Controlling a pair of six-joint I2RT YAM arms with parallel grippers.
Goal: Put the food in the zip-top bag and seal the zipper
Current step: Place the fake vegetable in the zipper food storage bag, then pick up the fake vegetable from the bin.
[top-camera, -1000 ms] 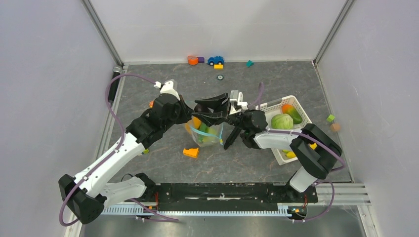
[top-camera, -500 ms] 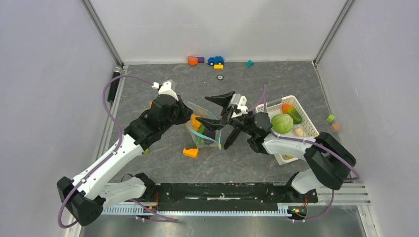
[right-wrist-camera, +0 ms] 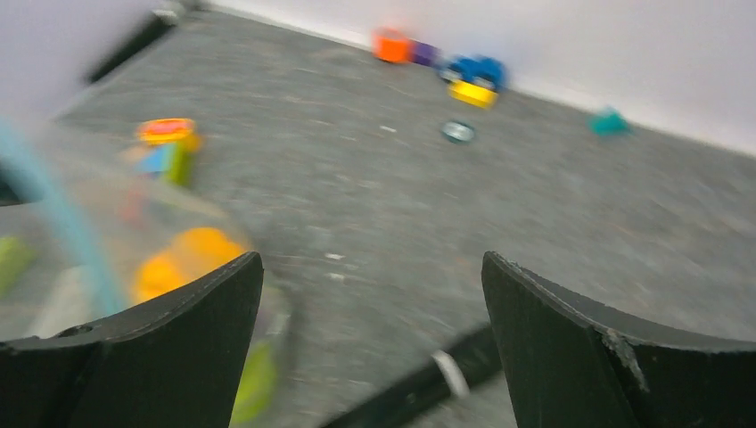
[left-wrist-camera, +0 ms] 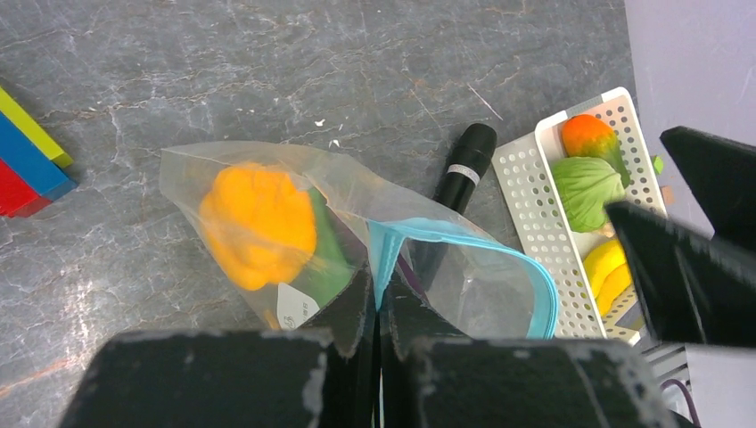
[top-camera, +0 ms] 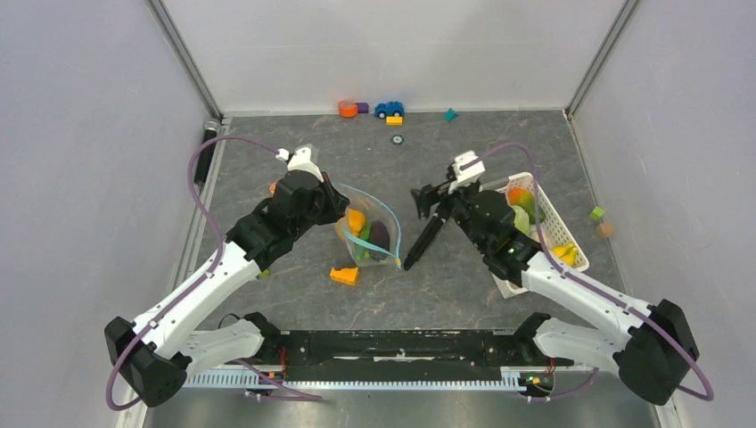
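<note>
- The left arm (top-camera: 214, 276) rises from its base toward the upper right, elbow bent, with its wrist tipped down over the middle of the table (top-camera: 357, 152).
- The left gripper (left-wrist-camera: 376, 303) is pressed fully closed. It pinches the rim of the zip-top bag (left-wrist-camera: 464, 276) just where the teal zipper (left-wrist-camera: 464, 234) starts, and the mouth gapes open to the right of the pinch.
- The bag rests on the table between the two wrists. Inside it is an orange toy fruit (left-wrist-camera: 258, 223) with a green piece (left-wrist-camera: 328, 259) against it, and the top view also shows a dark purple piece (top-camera: 379, 234).
- The right arm (top-camera: 571, 290) stretches out long toward the upper left, passing over the white slotted basket (left-wrist-camera: 521, 192).
- The right gripper (right-wrist-camera: 371, 260) is spread wide with nothing between its fingers. It is near the bag's open side but clear of it.
- The basket holds more food: an orange-red fruit (left-wrist-camera: 588, 135), a leafy green one (left-wrist-camera: 584, 183) and a yellow one (left-wrist-camera: 606, 263). From above, the right arm hides part of the basket.
- A black marker-like stick (top-camera: 423, 242) lies just beside the bag's mouth.
- The right wrist view is smeared, so the bag's contents show there only as blots of colour.
- The bag's pale label (left-wrist-camera: 297, 306) is partly cut off by the left fingers.
</note>
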